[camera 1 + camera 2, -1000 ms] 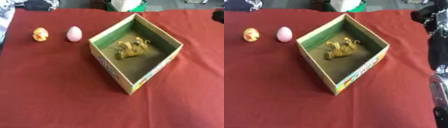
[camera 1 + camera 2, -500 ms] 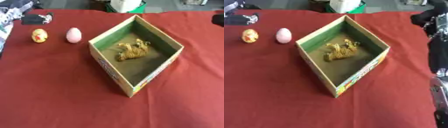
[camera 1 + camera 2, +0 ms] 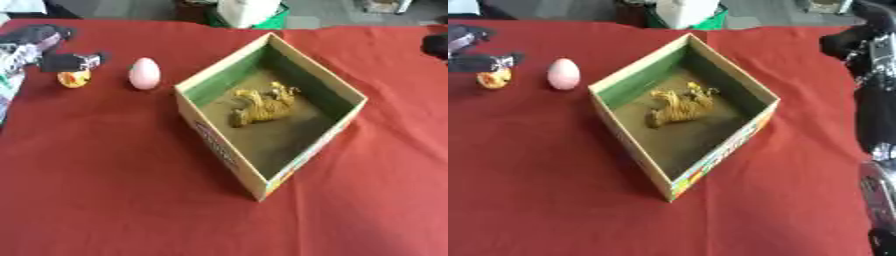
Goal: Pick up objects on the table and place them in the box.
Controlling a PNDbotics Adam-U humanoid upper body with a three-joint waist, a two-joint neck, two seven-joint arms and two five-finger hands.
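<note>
Currently I see the open cardboard box with green inner walls (image 3: 350, 107) standing on the red cloth-covered table (image 3: 105, 190), turned so one corner points toward me. A yellow-brown toy animal figure (image 3: 261, 104) lies on the box floor, toward its far half.

To the left of the box, on the far-left part of the table, a pale pink egg-shaped object (image 3: 144, 73) stands upright on the cloth, near the box but not touching it. Just left of the pink egg is a small orange-and-yellow egg-shaped object (image 3: 73, 79), also on the cloth and apart from the pink one.

My left hand (image 3: 68, 62) enters from the far left edge, black with silver parts, and its fingers sit directly over the orange-and-yellow egg, covering its top. I cannot tell whether the fingers touch the egg, nor whether they are curled or straight; the hand is blurred.

My right arm (image 3: 877, 85) shows along the right edge in the right eye view as a dark, bulky shape with silver sections, well apart from the box. I cannot make out the right hand itself, so I cannot report its state.

A white object on a green base (image 3: 249, 12) stands beyond the far edge of the table.
</note>
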